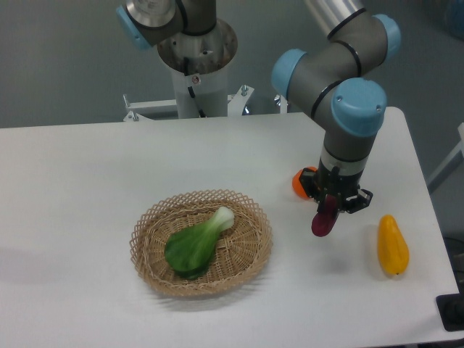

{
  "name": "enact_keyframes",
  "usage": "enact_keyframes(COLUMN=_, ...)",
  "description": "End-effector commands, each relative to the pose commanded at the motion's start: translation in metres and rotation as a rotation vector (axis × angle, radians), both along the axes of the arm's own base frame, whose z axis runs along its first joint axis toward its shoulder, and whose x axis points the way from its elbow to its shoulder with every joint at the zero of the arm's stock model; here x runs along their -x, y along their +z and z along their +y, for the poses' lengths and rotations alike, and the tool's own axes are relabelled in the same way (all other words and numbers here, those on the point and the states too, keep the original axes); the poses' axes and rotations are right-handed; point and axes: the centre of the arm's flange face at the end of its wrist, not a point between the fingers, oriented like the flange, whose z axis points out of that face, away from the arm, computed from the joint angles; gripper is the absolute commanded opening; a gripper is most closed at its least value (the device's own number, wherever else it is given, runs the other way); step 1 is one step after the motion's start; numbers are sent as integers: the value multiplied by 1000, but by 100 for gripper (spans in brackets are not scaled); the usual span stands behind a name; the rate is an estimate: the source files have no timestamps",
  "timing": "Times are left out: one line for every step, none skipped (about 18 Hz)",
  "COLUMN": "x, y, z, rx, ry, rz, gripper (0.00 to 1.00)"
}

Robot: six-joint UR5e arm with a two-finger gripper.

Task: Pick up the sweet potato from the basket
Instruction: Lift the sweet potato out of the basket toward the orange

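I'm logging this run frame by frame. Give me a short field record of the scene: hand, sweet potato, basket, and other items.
hand: shut on the sweet potato, right of the basket
sweet potato: hanging from the hand, clear of the basket
basket: on the table, holds only the green leafy vegetable
orange fruit: on the table, partly hidden behind the hand
yellow fruit: on the table, right of the hand

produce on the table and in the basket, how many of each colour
green: 1, the leafy green vegetable in the round woven wicker basket
purple: 1, the small magenta-purple sweet potato held in the gripper fingers
orange: 1, the round orange fruit
yellow: 1, the elongated yellow fruit
total: 4
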Motion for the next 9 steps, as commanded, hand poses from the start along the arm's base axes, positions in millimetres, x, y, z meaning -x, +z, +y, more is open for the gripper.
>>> enact_keyframes(x=4, y=1, z=-6, rx=1, ry=-6, rz=3, gripper=32)
enact_keyframes(x=5, y=4, z=-8, rx=0, ry=-12, rz=8, gripper=32)
enact_keyframes(x=6, y=5, z=-9, rx=0, ry=-15, rz=10, gripper=32)
enact_keyframes(x=7, y=6, z=-8, rx=-1, ry=-21, rz=12, gripper=32)
enact_keyframes(x=7, y=6, z=-8, rx=-1, ry=-27, rz=15, gripper=32)
enact_keyframes(x=7, y=6, z=-8, rx=-1, ry=-29, rz=15, gripper=32)
enact_keyframes(x=6, y=4, z=-9, rx=0, ry=-29, rz=14, gripper=32)
enact_keyframes(x=6, y=4, z=-9, rx=0, ry=-29, rz=14, gripper=32)
enact_keyframes(x=7, y=3, z=-9, rx=0, ry=-29, rz=12, gripper=32)
